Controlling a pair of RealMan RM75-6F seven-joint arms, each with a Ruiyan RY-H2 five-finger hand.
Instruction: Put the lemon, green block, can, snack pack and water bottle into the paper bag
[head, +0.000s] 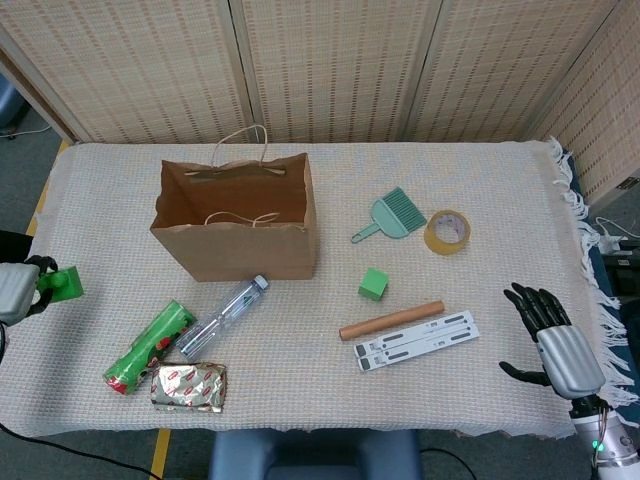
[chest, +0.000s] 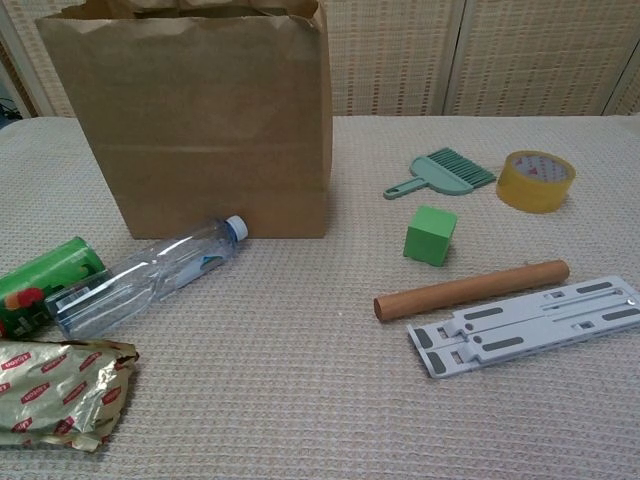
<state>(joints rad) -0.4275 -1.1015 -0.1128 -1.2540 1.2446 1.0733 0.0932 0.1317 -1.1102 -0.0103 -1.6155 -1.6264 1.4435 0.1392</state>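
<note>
The brown paper bag (head: 235, 240) stands open at mid-left of the table; in the chest view the bag (chest: 200, 130) fills the upper left. In front of it lie the water bottle (head: 222, 316) (chest: 150, 275), the green can (head: 150, 346) (chest: 45, 283) and the foil snack pack (head: 188, 387) (chest: 60, 395). A green block (head: 373, 283) (chest: 430, 236) sits right of the bag. My left hand (head: 15, 290), at the head view's left edge, holds a second small green block (head: 64, 283) above the table's edge. My right hand (head: 555, 345) hovers open at the front right. No lemon shows.
A teal hand brush (head: 392, 214), a roll of yellow tape (head: 447, 231), a wooden rod (head: 390, 320) and a grey slotted plate (head: 416, 340) lie on the right half. The cloth's fringe (head: 580, 240) hangs along the right edge.
</note>
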